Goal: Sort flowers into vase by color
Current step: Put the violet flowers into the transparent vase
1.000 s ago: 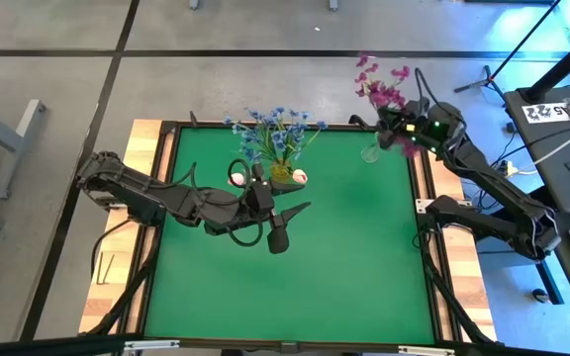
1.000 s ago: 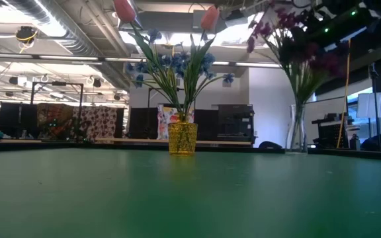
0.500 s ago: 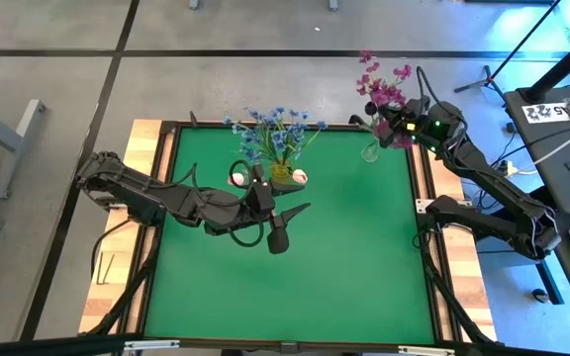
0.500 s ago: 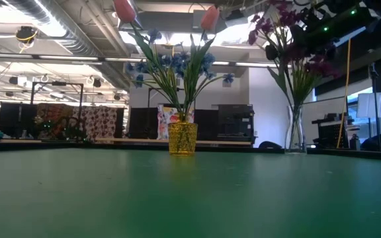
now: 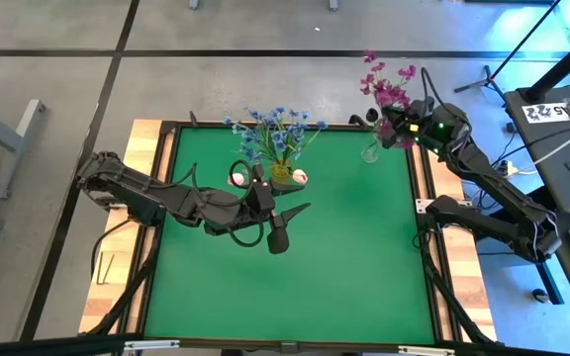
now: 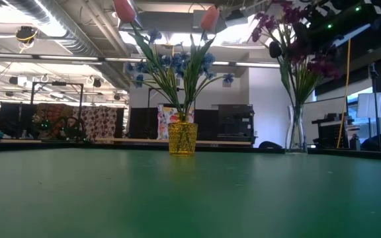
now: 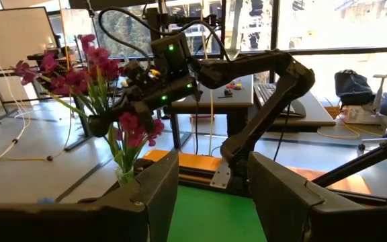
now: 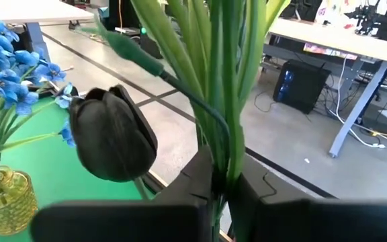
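A clear glass vase (image 5: 371, 151) (image 6: 295, 129) stands at the table's far right corner and holds magenta-purple flowers (image 5: 384, 87) (image 6: 290, 30). My right gripper (image 5: 392, 125) (image 8: 227, 195) is above this vase, shut on their green stems. A dark tulip bud (image 8: 113, 142) hangs beside those stems. A yellow vase (image 5: 283, 172) (image 6: 182, 137) at the far middle holds blue flowers (image 5: 277, 129) and two pale tulip buds (image 6: 124, 9). My left gripper (image 5: 287, 225) (image 7: 213, 181) hovers open near the table's middle, just in front of the yellow vase. My right gripper pinches several green stems (image 8: 222, 158) of the magenta flowers between its two fingers, partway up, above the clear vase's mouth. The fingers lie across the stems, coming from the table's right side. The stems stand nearly upright, with their lower ends in the vase (image 6: 295, 112).
The green table top (image 5: 295, 287) lies bare in front of both vases. Wooden side rails (image 5: 151, 198) frame it. Desks, cables and screens (image 5: 562, 109) stand beyond the right edge, and the right arm (image 7: 261, 74) reaches in from there.
My right gripper has moved slightly up and toward the table's far right corner with the stems in its hold. The magenta bunch looks about as it did a second ago and still stands in the clear vase.
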### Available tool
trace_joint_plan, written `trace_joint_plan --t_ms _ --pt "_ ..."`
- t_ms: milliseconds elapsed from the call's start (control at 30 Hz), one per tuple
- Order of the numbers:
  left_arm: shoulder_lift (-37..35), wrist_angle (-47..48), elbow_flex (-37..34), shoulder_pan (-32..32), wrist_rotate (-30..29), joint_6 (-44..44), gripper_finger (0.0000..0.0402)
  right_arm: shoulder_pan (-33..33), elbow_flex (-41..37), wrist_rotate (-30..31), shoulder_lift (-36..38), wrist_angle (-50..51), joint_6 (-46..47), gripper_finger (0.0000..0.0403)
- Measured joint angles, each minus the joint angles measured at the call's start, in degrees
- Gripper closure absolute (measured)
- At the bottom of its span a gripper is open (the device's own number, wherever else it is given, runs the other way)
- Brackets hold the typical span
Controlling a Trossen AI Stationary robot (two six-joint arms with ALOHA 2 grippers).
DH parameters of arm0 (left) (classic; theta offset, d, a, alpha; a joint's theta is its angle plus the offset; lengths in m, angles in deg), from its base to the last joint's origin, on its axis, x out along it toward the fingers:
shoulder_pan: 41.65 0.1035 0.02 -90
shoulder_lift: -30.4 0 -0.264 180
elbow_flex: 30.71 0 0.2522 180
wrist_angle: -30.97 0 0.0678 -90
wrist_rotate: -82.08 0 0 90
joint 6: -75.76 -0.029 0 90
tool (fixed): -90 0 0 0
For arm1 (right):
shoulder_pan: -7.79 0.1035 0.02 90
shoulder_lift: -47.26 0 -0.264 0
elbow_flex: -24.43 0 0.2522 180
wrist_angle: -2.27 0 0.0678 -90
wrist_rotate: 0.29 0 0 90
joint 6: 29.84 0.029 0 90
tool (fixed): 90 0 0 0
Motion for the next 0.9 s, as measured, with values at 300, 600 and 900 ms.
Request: trace_joint_plan --t_ms 300,600,900 --pt "0.0 0.0 0.0 0.0 0.0 0.0 0.0227 0.0 0.0 1.1 1.4 4.2 -0.1 0.0256" --pt "0.0 0.0 0.0 0.1 0.0 0.1 0.0227 0.0 0.1 1.0 2.9 7.2 1.4 0.0173" --pt "0.0 0.1 0.0 0.1 -0.1 0.4 0.0227 0.0 7.5 1.0 5.5 18.4 1.5 0.0129"
